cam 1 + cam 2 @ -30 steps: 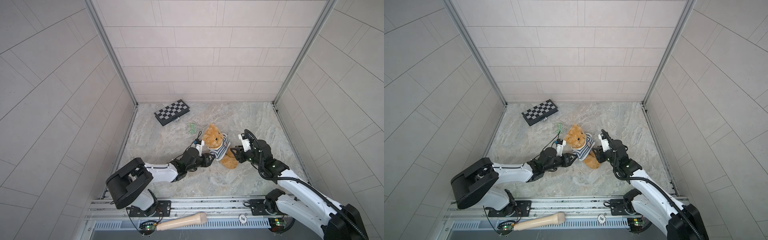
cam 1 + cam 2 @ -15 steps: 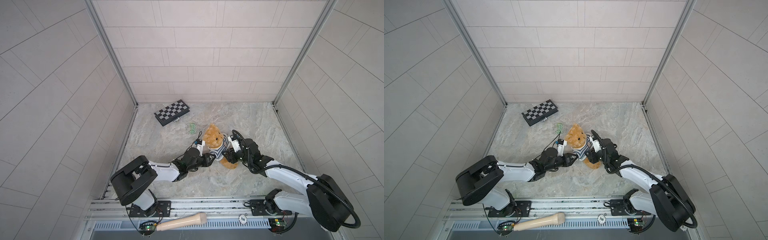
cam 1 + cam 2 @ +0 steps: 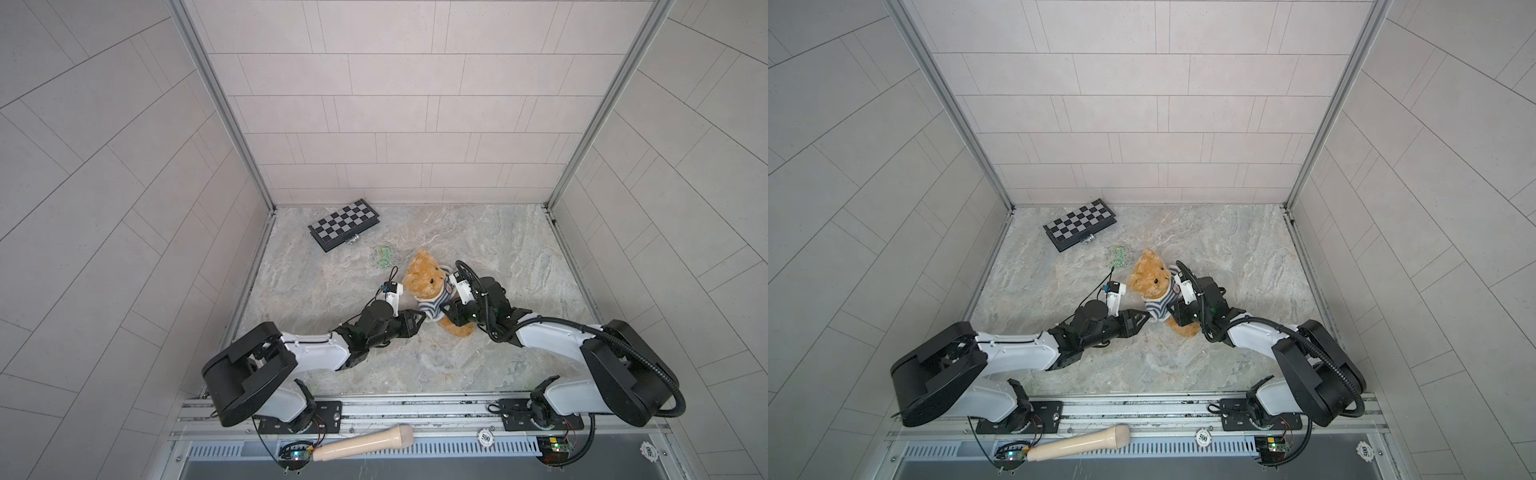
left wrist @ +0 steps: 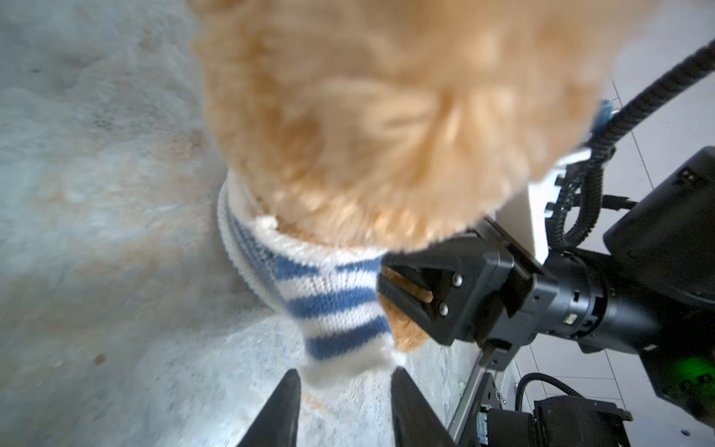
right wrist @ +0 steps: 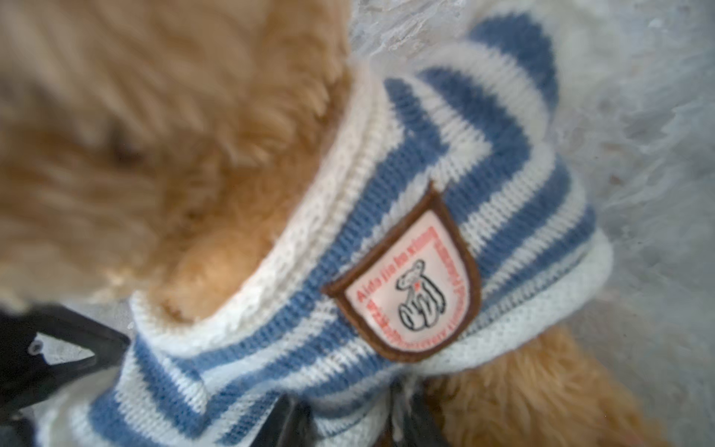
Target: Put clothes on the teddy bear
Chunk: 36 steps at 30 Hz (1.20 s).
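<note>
Marbled tabletop (image 3: 490, 245) with chessboard (image 3: 344, 224), green scrap (image 3: 383, 255), teddy bear (image 3: 428, 282)

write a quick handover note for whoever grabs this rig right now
Left gripper: open and empty, at the end of the striped sweater sleeve.
Right gripper: jaws around the hem at the bear's other side; clamped or not, cannot tell.
Teddy bear: on the table, between both grippers.
Done: sweater over the head, down over chest and belly.
Left: sleeves unclear.
</note>
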### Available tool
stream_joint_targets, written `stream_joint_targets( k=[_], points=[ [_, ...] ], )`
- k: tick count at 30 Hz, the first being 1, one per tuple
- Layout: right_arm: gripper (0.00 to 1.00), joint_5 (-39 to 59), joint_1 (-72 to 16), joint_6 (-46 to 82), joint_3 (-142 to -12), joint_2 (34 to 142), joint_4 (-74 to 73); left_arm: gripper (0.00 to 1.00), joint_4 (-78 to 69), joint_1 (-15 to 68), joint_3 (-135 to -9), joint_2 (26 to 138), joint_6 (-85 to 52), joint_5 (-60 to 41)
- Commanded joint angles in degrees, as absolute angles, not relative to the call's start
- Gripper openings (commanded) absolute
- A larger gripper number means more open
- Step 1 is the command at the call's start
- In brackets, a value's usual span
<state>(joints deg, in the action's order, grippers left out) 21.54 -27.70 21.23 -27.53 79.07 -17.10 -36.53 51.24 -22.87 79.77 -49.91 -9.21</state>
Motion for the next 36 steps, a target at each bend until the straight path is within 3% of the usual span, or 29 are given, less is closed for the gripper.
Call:
stream_joint_targets(
  k=[1, 10, 26, 36],
  points=[
    [0.32, 19.1, -27.8, 21.8, -28.1, 79.2, -16.5, 0.39, -27.0, 54.9, -22.7, 75.9, -44.9, -2.2],
    [0.31, 18.7, -27.9, 22.2, -27.8, 79.1, -16.6, 0.22, -24.4, 59.8, -27.7, 79.1, -43.2, 2.1],
    [0.31, 18.2, -29.1, 23.3, -25.9, 77.9, -17.8, 0.19, -26.1, 55.4, -34.1, 87.7, -46.3, 6.1],
    [0.31, 18.2, -30.9, 24.7, -25.9, 78.6, -18.9, 0.20, -33.4, 54.6, -33.1, 89.5, -48.8, 3.1]
  ],
)
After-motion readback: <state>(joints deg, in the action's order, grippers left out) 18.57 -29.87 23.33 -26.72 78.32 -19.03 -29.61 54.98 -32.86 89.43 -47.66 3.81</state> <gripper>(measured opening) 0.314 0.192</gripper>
